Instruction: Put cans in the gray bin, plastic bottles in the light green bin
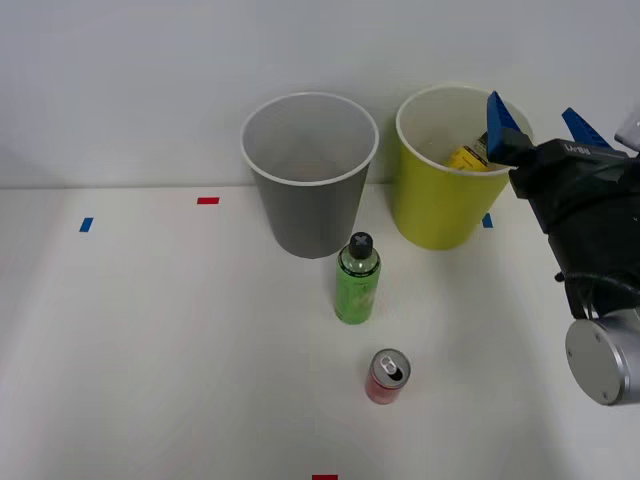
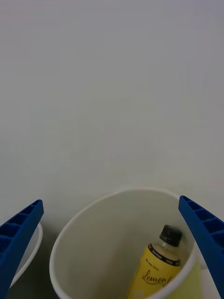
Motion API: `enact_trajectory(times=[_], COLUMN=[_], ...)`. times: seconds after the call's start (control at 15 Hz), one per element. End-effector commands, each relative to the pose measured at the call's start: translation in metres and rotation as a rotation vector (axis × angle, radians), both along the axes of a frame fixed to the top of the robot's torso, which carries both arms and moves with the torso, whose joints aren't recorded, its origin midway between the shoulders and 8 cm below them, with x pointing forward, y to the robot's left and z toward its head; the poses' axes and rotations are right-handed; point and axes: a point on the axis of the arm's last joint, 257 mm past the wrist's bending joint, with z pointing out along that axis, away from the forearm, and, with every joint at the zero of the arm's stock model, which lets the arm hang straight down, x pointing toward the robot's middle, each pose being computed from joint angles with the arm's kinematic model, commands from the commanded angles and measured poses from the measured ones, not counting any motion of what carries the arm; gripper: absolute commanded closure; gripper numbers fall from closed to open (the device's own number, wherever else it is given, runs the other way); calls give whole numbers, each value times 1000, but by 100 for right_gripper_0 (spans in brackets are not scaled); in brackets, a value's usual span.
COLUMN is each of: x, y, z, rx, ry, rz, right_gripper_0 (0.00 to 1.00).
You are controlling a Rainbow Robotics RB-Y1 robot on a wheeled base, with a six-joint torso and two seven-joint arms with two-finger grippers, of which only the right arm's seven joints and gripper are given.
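I've got the yellow bottle (image 2: 160, 270) sitting inside the light green bin (image 1: 436, 215), leaning against the bin's wall with its black cap up and the printed label facing my wrist camera. My right claw (image 1: 535, 125) hangs just above that bin's white rim, fingers (image 2: 21, 238) spread wide apart, holding nothing. The green bottle (image 1: 357, 280) stands upright on the worktop (image 1: 150, 340), just in front of the gray bin (image 1: 309, 180) and between the two bins as I look down. The red can (image 1: 387, 377) stands nearer to me, a little right of the green bottle and apart from it, silver top and pull-tab showing. The gray bin stands left of the light green one, close by it, both at the back of the worktop near the wall. Red and blue tape marks (image 1: 207, 200) dot the white surface.
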Motion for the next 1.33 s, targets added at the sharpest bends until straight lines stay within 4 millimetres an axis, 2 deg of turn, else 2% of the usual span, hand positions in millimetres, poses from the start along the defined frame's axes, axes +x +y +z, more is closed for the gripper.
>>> enact_trajectory(times=[0.07,0.33,0.87,1.07,1.2,1.33], x=[-39,-78,-134,-152,-161,-168], y=[3,-3,-18,-26,-24,-27], z=[-26,-69,-153,-173,-183,-202], rx=[-29,-107,-309,-384,-332,-315], ry=[60,168,341,389,418,443], rz=[12,-14,-90,-120,-120,-126], right_gripper_0=[0,0,0,0,0,0])
